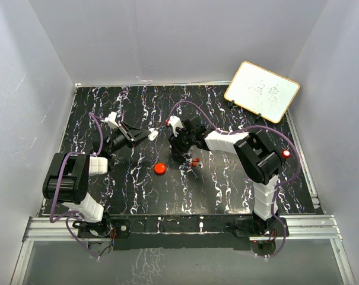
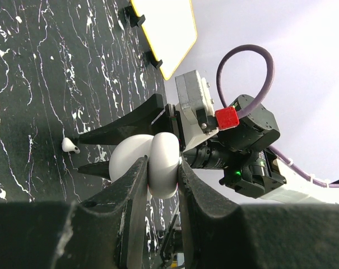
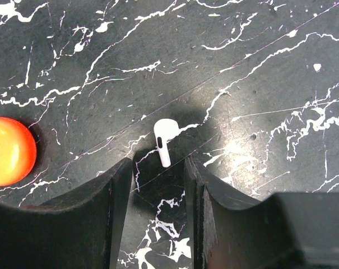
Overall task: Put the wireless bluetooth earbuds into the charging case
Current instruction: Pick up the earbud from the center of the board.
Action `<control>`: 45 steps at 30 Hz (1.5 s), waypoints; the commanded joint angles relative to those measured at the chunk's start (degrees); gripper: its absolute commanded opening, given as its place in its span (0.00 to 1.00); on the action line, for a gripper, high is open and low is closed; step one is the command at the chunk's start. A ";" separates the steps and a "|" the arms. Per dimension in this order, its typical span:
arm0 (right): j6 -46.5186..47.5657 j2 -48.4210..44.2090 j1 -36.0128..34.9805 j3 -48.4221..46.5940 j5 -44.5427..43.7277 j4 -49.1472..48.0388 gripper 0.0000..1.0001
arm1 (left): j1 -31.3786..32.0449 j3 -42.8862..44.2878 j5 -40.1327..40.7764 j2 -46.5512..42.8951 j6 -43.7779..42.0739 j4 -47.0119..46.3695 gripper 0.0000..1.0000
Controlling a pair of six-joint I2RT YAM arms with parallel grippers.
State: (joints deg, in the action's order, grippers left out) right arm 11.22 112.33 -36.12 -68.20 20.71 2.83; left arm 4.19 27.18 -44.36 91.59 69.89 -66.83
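The charging case [image 2: 161, 162] is white and rounded, and it stands hinged open. My left gripper [image 2: 162, 168] is shut on it and holds it above the table; in the top view the case [image 1: 152, 133] shows at the left gripper's [image 1: 147, 135] tip. One white stemmed earbud [image 3: 162, 140] lies on the black marble table, just beyond my right gripper [image 3: 158, 163], which is open and low over the table. The earbud also shows in the left wrist view [image 2: 70, 145]. In the top view it shows as a small white spot at the right gripper's left edge. No second earbud shows.
A round red puck [image 1: 161, 168] lies on the table left of the right gripper and shows in the right wrist view [image 3: 7, 151]. Tiny red pieces [image 1: 195, 161] lie below the right arm. A yellow-framed whiteboard [image 1: 261, 91] leans at the back right. Grey walls enclose the table.
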 commanded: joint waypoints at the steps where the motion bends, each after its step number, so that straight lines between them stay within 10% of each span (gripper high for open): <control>1: -0.72 0.56 -0.36 -3.19 0.08 -2.83 0.40 | -0.36 0.64 -1.26 -2.67 -0.78 -0.60 0.00; 45: -1.34 1.48 -0.34 -5.15 -0.36 -3.09 0.39 | -0.36 1.48 -1.34 -4.06 -2.17 0.56 0.00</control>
State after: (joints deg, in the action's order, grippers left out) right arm 10.37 113.75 -36.27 -70.52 20.71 2.74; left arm 4.19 27.22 -44.60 90.17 68.14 -64.25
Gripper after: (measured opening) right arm 0.391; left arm 0.228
